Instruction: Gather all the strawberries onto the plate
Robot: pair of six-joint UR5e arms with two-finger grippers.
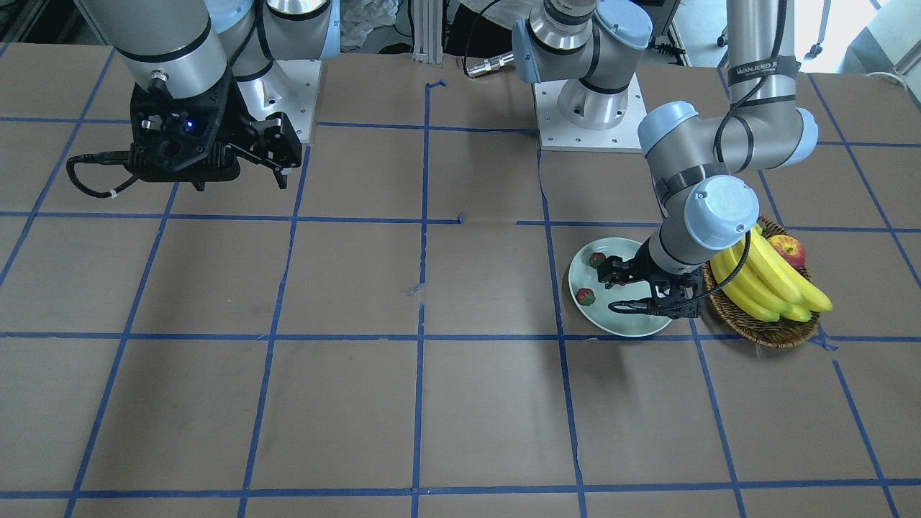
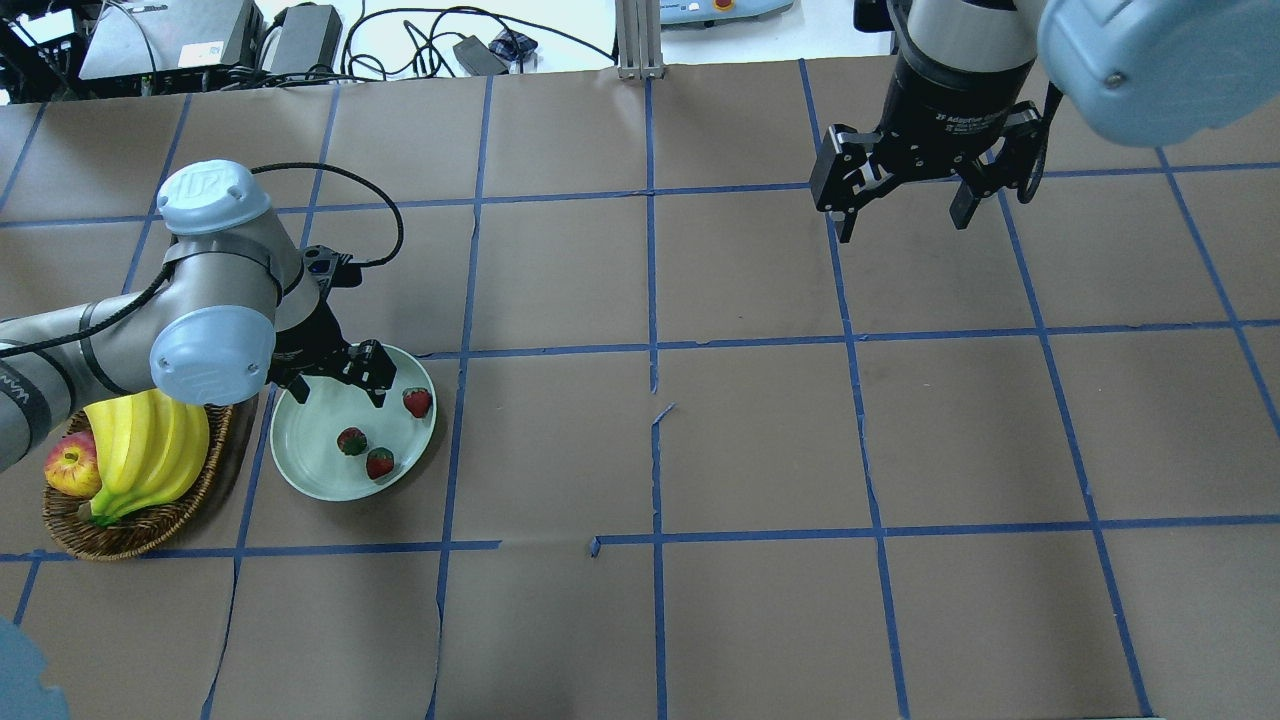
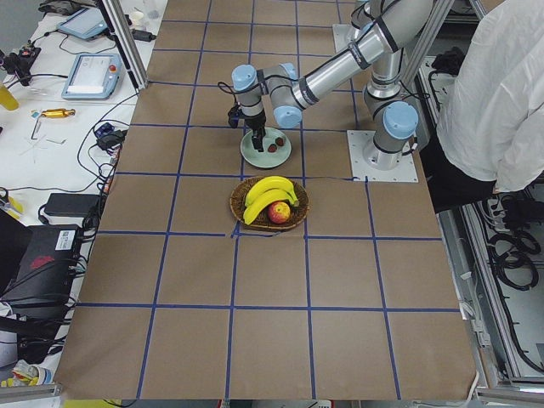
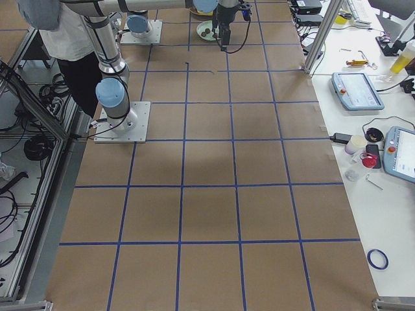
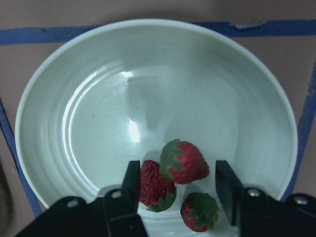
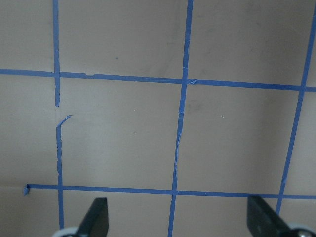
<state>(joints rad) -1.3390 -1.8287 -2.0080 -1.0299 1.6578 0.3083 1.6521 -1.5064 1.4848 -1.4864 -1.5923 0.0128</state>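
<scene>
The pale mint plate (image 2: 310, 465) lies at the table's left, next to the basket. All three strawberries lie in it: one near the rim (image 2: 417, 402) and two together (image 2: 351, 441) (image 2: 379, 463). In the left wrist view they sit clustered (image 5: 185, 162) on the plate (image 5: 98, 98). My left gripper (image 2: 335, 385) is open and empty, hovering just above the plate's far part; its fingers (image 5: 131, 180) flank the berries without touching them. The front view shows two berries (image 1: 597, 259) (image 1: 585, 296). My right gripper (image 2: 900, 215) is open and empty, high over the far right.
A brown wicker basket (image 2: 130, 530) with yellow bananas (image 2: 145, 450) and a red-yellow apple (image 2: 70, 465) stands just left of the plate, under my left forearm. The table is brown paper with a blue tape grid (image 6: 177, 138). A person (image 3: 493, 93) stands by the robot's base.
</scene>
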